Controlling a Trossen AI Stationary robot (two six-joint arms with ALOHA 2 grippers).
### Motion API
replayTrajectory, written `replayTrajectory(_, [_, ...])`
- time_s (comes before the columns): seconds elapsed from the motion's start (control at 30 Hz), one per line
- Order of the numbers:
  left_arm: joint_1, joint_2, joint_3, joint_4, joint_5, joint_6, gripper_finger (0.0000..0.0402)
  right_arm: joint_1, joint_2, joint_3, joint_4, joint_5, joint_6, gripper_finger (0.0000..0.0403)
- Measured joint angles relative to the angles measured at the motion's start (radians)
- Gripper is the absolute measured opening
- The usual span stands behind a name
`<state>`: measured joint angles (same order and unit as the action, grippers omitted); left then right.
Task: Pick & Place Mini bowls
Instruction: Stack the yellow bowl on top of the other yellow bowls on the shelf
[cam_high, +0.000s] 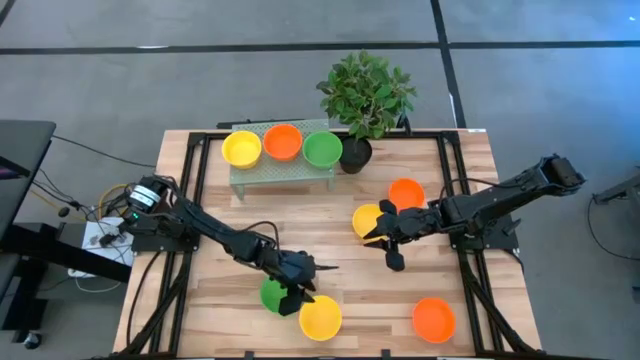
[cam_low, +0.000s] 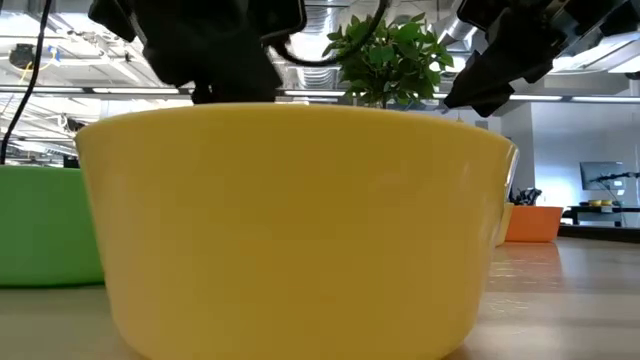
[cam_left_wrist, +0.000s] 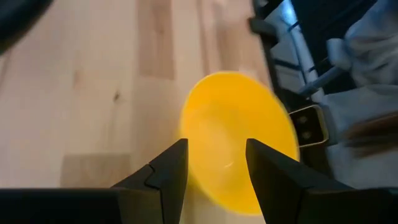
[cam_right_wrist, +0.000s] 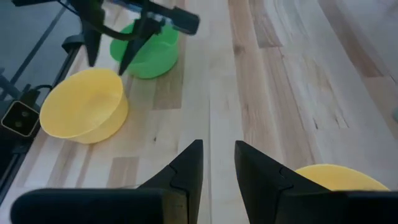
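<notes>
Looking straight down, three mini bowls (cam_high: 282, 143) sit sorted on a small rack (cam_high: 284, 172) by the bench's far edge beside a plant (cam_high: 366, 95); the left pincer (cam_high: 297, 290) hovers near the front edge between a green bowl (cam_high: 271, 294) and yellow bowl (cam_high: 320, 317), likely its next pick. The right pincer (cam_high: 391, 243) hangs mid-bench, beside another yellow bowl (cam_high: 366, 219). At bench level, that front yellow bowl fills the foreground. From the left wrist, open fingers (cam_left_wrist: 165, 177) frame it, holding nothing. From the right wrist, fingers (cam_right_wrist: 186, 168) stand slightly parted, empty
</notes>
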<state>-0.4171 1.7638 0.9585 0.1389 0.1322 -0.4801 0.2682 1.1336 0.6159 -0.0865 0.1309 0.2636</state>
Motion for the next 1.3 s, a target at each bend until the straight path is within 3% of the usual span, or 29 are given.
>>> replayTrajectory(0.53, [0.014, 0.104, 0.001, 0.043, -0.009, -0.026, 0.0159, 0.0, 0.0, 0.0, -0.006, 0.0, 0.0, 0.0088])
replayTrajectory(0.67, [0.013, 0.104, 0.001, 0.044, -0.02, -0.001, 0.0124, 0.0, 0.0, 0.0, -0.006, 0.0, 0.0, 0.0088])
replayTrajectory(0.9, [0.029, 0.104, 0.001, 0.046, -0.057, 0.005, 0.0016, 0.0, 0.0, 0.0, -0.006, 0.0, 0.0, 0.0088])
replayTrajectory(1.3, [0.046, 0.039, 0.0, 0.044, -0.107, 0.057, 0.0008, 0.0, 0.0, 0.0, -0.009, 0.0, -0.001, 0.0088])
